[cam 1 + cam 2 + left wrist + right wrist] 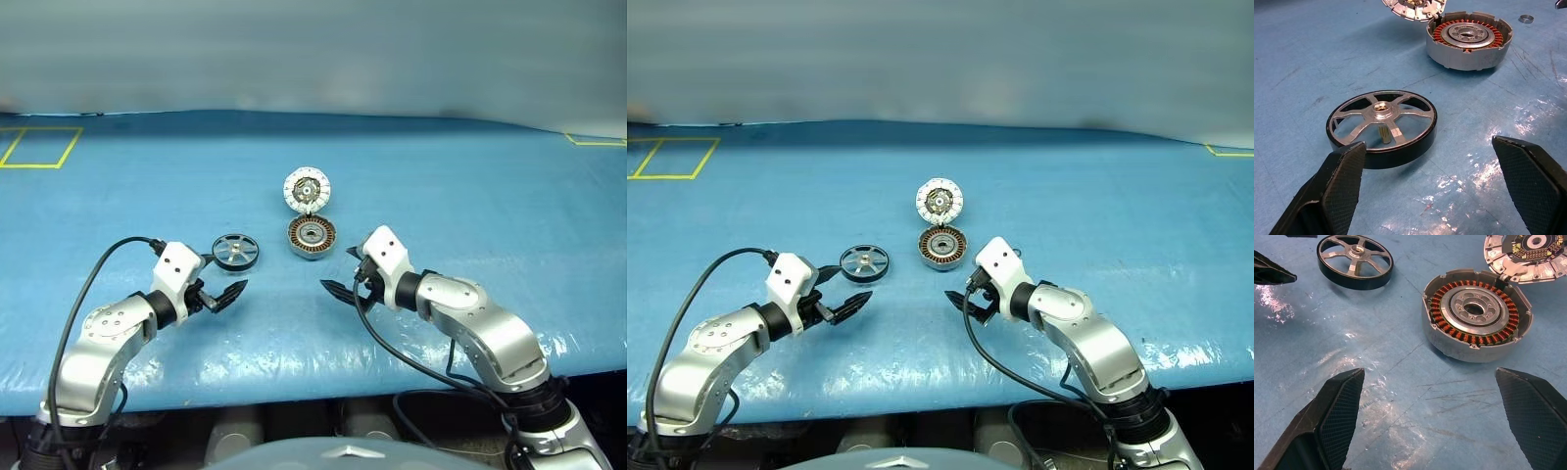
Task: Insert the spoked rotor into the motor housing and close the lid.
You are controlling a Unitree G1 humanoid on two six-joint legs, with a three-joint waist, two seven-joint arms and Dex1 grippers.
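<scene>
Looking down from my head, my left fingers [227, 293] and right fingers [336, 291] hover spread wide and empty over the blue tabletop [470, 206]; beyond and between them sit the spoked rotor [235, 251] and motor housing [313, 237], its lid [307, 189] swung open behind. Left wrist: rotor just ahead of my fingertips, untouched. Right wrist: housing straight ahead, windings exposed

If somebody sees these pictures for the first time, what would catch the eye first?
Probably the round grey metal motor housing with its copper-brown windings, lying open mid-table on the blue table cover, its white-silver disc lid flipped back behind it. To its left lies the black-rimmed, silver spoked rotor. The left gripper and right gripper, both open, flank them, holding nothing.
</scene>
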